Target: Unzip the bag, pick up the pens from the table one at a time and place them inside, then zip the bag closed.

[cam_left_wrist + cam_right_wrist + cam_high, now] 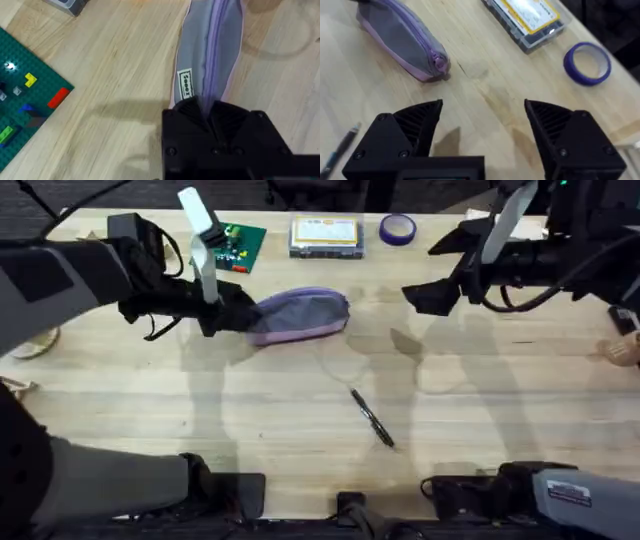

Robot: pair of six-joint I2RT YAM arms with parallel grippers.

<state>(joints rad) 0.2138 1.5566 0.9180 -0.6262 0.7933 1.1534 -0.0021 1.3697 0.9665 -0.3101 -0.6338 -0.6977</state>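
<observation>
The left tool grips one end of the bag. The zip pull at its far end lies nearest the right tool, which is open.

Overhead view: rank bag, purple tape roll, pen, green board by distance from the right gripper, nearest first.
From the right gripper:
1. purple tape roll, behind it at the far edge
2. bag, toward the left arm
3. pen, nearer the bases
4. green board, far left

Left gripper clamped on left end of the bag. Pen lying well below and right of it. Right gripper hovering apart, right of bag.
</observation>
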